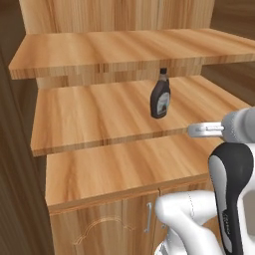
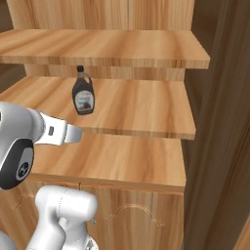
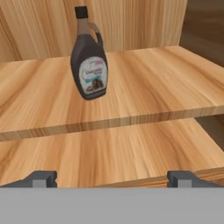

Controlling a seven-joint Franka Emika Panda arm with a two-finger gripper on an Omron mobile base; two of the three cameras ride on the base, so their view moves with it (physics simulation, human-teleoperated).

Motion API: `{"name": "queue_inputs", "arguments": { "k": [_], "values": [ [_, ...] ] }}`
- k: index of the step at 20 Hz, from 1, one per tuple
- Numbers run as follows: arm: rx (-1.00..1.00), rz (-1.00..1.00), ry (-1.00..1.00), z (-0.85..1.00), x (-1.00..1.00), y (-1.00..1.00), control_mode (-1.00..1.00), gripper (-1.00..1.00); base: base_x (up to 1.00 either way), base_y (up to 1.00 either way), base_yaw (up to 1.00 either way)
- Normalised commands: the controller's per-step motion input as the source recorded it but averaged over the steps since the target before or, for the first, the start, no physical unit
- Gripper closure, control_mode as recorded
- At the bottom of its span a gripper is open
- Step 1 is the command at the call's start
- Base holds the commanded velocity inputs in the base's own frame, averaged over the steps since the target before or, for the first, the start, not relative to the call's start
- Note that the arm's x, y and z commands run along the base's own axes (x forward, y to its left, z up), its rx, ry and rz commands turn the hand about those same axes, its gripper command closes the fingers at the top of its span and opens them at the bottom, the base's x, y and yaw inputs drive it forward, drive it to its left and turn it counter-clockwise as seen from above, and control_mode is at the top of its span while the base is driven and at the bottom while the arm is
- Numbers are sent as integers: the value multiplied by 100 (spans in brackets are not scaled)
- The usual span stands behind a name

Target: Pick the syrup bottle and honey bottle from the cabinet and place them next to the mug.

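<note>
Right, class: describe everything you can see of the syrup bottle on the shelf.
The syrup bottle is dark brown, nearly black, with a wide flask-shaped body, narrow neck, small side handle, black cap and pale printed label. It looks like glossy plastic. It stands upright and capped on the middle wooden shelf, alone; nothing else touches it.

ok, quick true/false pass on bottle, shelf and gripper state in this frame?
1. The syrup bottle stands upright on the middle shelf of the cabinet. True.
2. The gripper is shut on the bottle. False: it is open, holds nothing and is short of the shelf edge.
3. The bottle's cap is black. True.
4. The bottle lies on the top shelf. False: it stands below it.
5. The cabinet doors below have thin metal handles. True.
</note>
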Motion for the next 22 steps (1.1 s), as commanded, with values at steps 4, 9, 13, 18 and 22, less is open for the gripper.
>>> {"name": "queue_inputs", "arguments": {
  "k": [4, 9, 13, 18, 22],
  "values": [
    [0, 0, 0, 0, 0, 0, 100, -100, 4, 0, 0],
    [0, 0, 0, 0, 0, 0, 100, -100, 0, 0, 0],
    [0, 0, 0, 0, 0, 0, 100, -100, 0, 0, 0],
    [0, 0, 0, 3, 0, 1, -100, -100, 0, 0, 0],
    [-4, 0, 1, 28, 0, 7, -100, -100, 0, 0, 0]
  ]
}}
